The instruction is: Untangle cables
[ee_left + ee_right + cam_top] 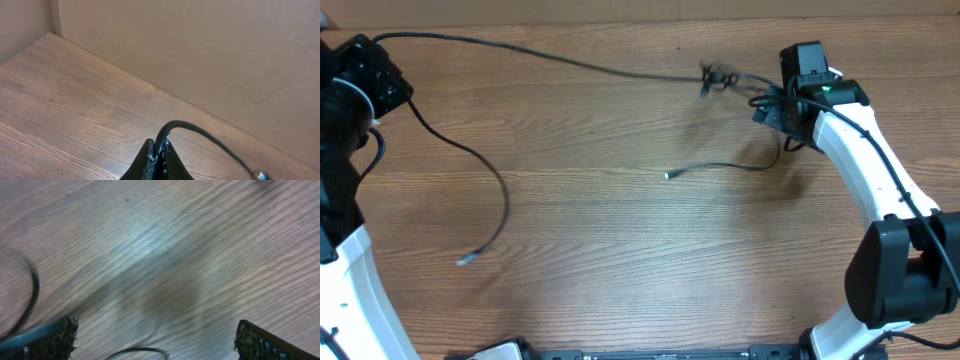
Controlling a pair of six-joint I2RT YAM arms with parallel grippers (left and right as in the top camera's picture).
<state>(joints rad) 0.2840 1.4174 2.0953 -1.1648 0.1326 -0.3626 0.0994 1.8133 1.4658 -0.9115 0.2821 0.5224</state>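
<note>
Your left tool (158,159) is pinching one of the cables (175,123) at the far left of the table (620,260) — your right tool (155,341) stands spread wide.

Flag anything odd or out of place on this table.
One snag: a small knot of cable sits toward the far side, beside the open right gripper, blurred in the overhead view. A long cable runs from it across the table into the shut left gripper. Nothing looks spilled or damaged.
</note>
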